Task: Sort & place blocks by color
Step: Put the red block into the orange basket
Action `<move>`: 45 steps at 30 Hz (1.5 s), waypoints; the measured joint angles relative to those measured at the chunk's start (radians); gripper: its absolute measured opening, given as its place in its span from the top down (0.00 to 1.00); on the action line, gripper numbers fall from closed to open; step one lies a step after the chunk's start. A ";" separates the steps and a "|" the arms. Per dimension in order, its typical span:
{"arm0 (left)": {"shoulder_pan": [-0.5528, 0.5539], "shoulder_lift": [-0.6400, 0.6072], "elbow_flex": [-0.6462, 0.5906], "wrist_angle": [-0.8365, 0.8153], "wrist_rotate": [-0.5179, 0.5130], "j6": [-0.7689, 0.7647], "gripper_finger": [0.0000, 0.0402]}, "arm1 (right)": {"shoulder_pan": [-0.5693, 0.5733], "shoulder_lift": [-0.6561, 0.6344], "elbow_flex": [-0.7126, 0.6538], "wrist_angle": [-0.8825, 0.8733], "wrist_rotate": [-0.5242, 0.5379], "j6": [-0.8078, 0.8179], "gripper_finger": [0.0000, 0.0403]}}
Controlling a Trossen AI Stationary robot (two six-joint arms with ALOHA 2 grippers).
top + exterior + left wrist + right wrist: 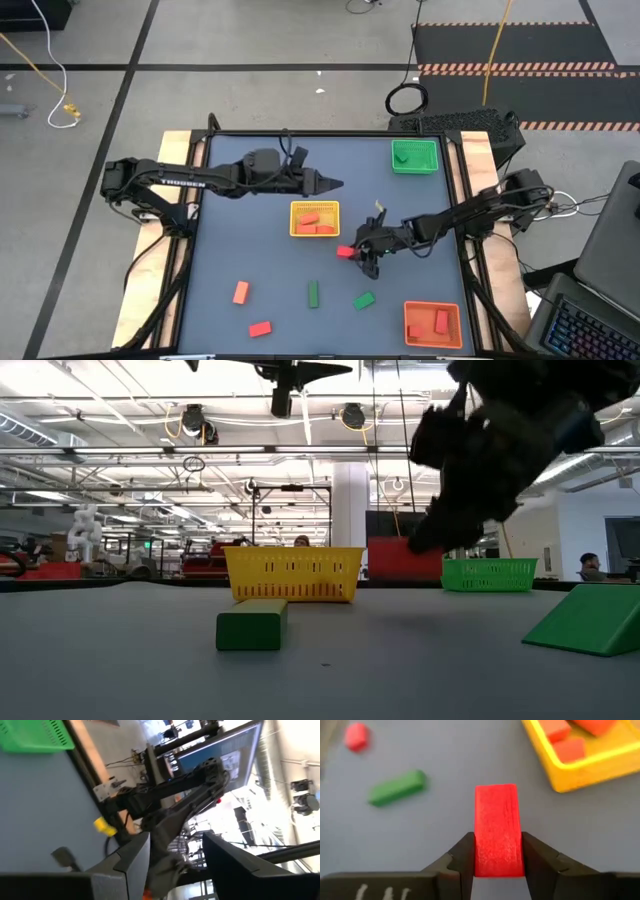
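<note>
My right gripper (358, 252) (497, 840) is shut on a red block (497, 815) just right of the yellow tray's (296, 222) near corner. That tray holds orange-red blocks (312, 221). My left gripper (335, 183) (175, 847) hovers high by the tray's far side, open, with nothing between its fingers. Loose blocks lie flat on the table near its front: an orange one (240, 291), a red one (260, 328), a green bar (313, 293) (252, 625) and a green piece (364, 299). My right gripper pinches the red block by its two long sides (479, 857) between its two fingers, at the end nearest the wrist. The fingers come slanting down from the table's right and lie along the block. The block juts forward past the fingertips, lifted clear of the table (405, 560).
A green tray (414, 156) with a green block stands at the far right. An orange tray (432, 322) holding orange-red blocks sits at the near right corner. Bare table lies to the left of the yellow tray.
</note>
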State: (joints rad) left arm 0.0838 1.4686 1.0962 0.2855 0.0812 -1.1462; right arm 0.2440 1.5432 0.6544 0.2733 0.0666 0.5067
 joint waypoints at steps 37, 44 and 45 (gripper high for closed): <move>-0.409 0.001 0.000 -0.597 -0.192 -0.493 0.54 | 0.689 -0.509 0.000 -0.713 -0.348 0.716 0.67; -0.420 0.001 0.000 -0.605 -0.191 -0.532 0.54 | 0.714 -0.476 0.000 -0.707 -0.322 0.712 0.61; -0.420 0.001 0.000 -0.605 -0.191 -0.533 0.54 | 0.714 -0.477 0.000 -0.702 -0.314 0.700 0.59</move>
State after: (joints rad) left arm -0.3367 1.4696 1.0962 -0.3190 -0.1097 -1.6792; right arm 0.9581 1.0665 0.6544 -0.4291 -0.2479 1.2066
